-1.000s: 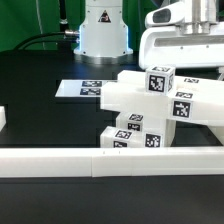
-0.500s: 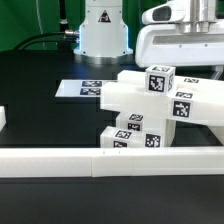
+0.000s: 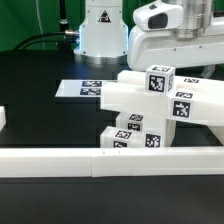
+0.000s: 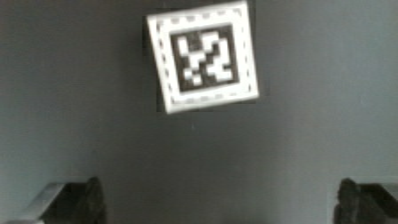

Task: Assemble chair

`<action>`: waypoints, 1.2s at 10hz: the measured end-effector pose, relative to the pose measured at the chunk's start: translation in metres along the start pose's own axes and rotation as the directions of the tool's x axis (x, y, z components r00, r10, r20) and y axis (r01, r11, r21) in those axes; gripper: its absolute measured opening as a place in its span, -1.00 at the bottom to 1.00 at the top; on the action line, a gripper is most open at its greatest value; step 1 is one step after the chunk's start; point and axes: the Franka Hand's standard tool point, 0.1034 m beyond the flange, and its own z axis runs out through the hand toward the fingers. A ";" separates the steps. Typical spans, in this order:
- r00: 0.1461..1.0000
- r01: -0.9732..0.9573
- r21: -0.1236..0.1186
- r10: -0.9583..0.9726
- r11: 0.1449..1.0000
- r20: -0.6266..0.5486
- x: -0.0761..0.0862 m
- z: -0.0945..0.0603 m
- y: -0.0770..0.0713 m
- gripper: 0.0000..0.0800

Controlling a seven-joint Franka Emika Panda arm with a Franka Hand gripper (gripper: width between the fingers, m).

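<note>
Where the chair (image 3: pixel 150 108) stands, toward the exterior view's right on the black table (image 3: pixel 40 105), its glossy white blocks are stacked together: a long slab across the upper part, a tagged cube on top, and tagged square pieces beneath. It sits just behind the low white border wall (image 3: pixel 60 162) that runs along the near edge. Beyond it, on the far side, the marker board (image 3: pixel 82 88) lies flat on the table, partly hidden by the chair. My gripper (image 4: pixel 217 200) hangs above and behind the chair at the upper right of the exterior view, not touching any part. My fingers (image 4: pixel 75 198) stand spread wide apart with nothing between them; in the wrist view only their dark tips show, with a single tag (image 4: pixel 203 58) on a grey surface beyond them. The white robot base (image 3: pixel 100 28) stands at the far side.
</note>
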 end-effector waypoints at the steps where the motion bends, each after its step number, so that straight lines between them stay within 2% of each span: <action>1: 1.000 -0.001 0.000 0.001 1.000 0.001 -0.001 0.001 0.000 0.62; 2: 1.000 0.008 0.001 -0.008 1.000 -0.002 -0.003 0.002 -0.001 0.62; 3: 0.999 0.034 -0.003 -0.034 0.999 0.003 -0.017 0.009 -0.002 0.62; 5: 0.999 0.047 -0.020 -0.047 0.999 -0.004 -0.033 0.020 0.004 0.62; 8: 0.999 0.042 -0.042 -0.043 0.998 -0.018 -0.044 0.032 0.014 0.62; 10: 0.999 0.039 -0.044 -0.040 0.998 -0.011 -0.046 0.037 0.014 0.62; 11: 0.999 0.039 -0.045 -0.040 0.998 -0.009 -0.047 0.038 0.014 0.30; 12: 0.999 0.040 -0.045 -0.040 0.998 -0.009 -0.047 0.038 0.014 0.30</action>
